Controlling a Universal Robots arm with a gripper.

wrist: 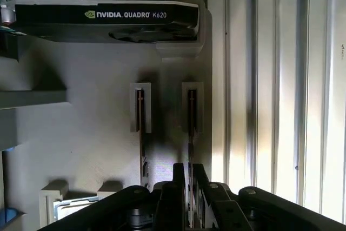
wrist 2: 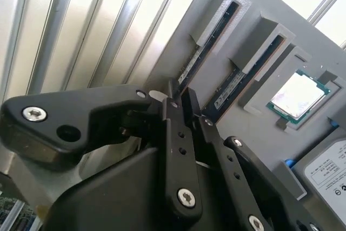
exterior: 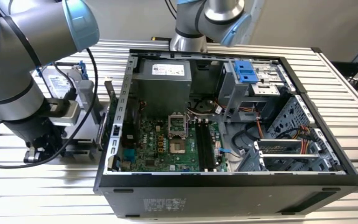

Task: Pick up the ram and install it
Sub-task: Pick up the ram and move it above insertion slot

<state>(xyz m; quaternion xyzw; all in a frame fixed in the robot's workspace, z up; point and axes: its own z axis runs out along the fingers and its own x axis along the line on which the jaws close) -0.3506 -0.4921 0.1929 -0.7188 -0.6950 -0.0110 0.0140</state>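
gripper [wrist 2: 182, 100]: in the second wrist view its 2 fingers sit closest, drawn in to a narrow slit. the ram [wrist 2: 197, 58] passes edge-on between them, and they appear to clamp it. the ram is seated in the end slot of a grey holder [wrist 2: 254, 128]. a second stick [wrist 2: 232, 82] stands in the next slot, followed by a processor [wrist 2: 297, 96] and a hard drive [wrist 2: 327, 171].

first wrist view: 1 finger lies on each side of the ram, with the second stick just beside. a graphics card [wrist: 108, 20] rests at the holder's far end.

exterior view: the arm [exterior: 17, 93] reaches down on the exterior view's left, outside the open computer case [exterior: 229, 186]. the memory slots [exterior: 205, 147] on the motherboard [exterior: 160, 144] are well apart from it.

caution: the grip looks thin and near 1 end. a pull off the slot's axis would likely bind the ram in its guides, twist it between the fingers, or knock the second stick.
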